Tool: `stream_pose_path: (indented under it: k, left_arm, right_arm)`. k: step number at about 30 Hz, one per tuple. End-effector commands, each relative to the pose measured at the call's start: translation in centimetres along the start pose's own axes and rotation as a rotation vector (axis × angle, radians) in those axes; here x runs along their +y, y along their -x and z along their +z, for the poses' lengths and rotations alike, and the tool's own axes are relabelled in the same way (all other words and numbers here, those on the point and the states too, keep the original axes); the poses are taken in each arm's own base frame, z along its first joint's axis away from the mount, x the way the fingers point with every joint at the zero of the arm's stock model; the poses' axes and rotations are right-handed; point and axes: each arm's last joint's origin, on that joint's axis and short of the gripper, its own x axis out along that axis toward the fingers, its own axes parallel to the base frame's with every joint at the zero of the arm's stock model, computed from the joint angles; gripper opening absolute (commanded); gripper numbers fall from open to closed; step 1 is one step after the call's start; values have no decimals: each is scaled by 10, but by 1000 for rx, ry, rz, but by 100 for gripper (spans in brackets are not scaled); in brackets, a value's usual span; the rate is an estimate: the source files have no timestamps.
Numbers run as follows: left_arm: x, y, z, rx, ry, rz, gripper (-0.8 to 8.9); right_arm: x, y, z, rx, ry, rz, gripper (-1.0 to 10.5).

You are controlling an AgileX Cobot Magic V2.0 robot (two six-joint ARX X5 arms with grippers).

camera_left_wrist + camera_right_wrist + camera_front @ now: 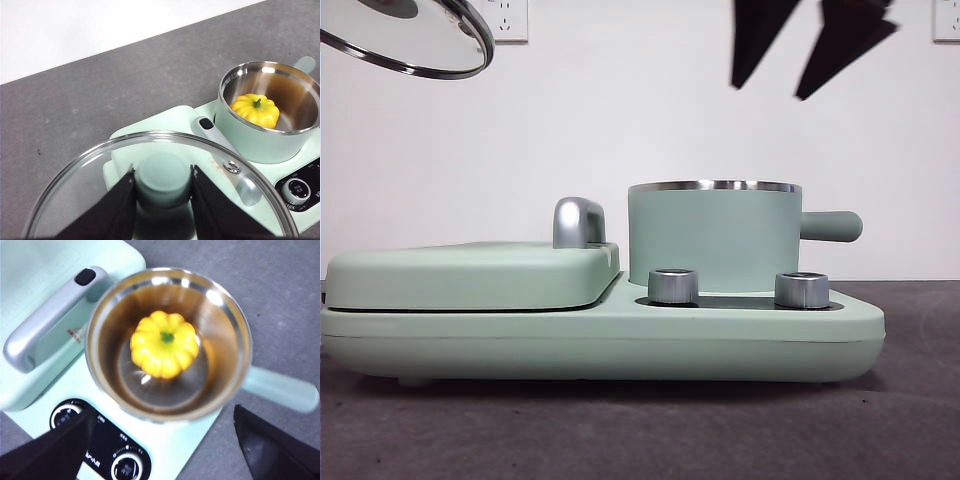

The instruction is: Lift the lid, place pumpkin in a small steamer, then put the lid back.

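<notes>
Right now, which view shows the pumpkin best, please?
The right wrist view: the pumpkin sits in the open steamer, seen from straight above. The left wrist view shows it smaller, off to one side; the front view hides it behind the steamer's wall.

Bare test bench, plain white wall (620,120), wall socket (505,18), grey tabletop (620,430)

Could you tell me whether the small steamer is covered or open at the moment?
Open. The left gripper holds the lid by its knob, off to the side, and the pumpkin sits uncovered inside the small steamer.
</notes>
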Motion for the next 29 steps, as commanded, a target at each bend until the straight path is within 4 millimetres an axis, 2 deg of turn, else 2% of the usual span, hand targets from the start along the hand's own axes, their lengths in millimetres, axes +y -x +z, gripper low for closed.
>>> stream_pose_path:
  k: [1,6,9,18,22,29]
  left_arm:
    - [0,-1,6,-29,4,1,10]
    - [-1,-9,5,0,1,-3,10]
    - [-2,-16,5,20,-1,-17,10]
    - [-9,-37,9,7,-6,-142,10]
    - [-19,-49,12,-10,-22,-212,9]
    - [-47,-84,21,-101,-55,-297,9]
  right_arm:
    - [2,20,-17,-107,-40,-5,423]
    - [5,48,-56,-208,-83,-15,415]
    - [7,58,-79,-230,-113,-29,382]
    - [10,67,-141,-221,-201,-46,377]
    - [11,71,-156,-190,-211,-47,378]
    - [11,73,-160,-177,-211,-47,377]
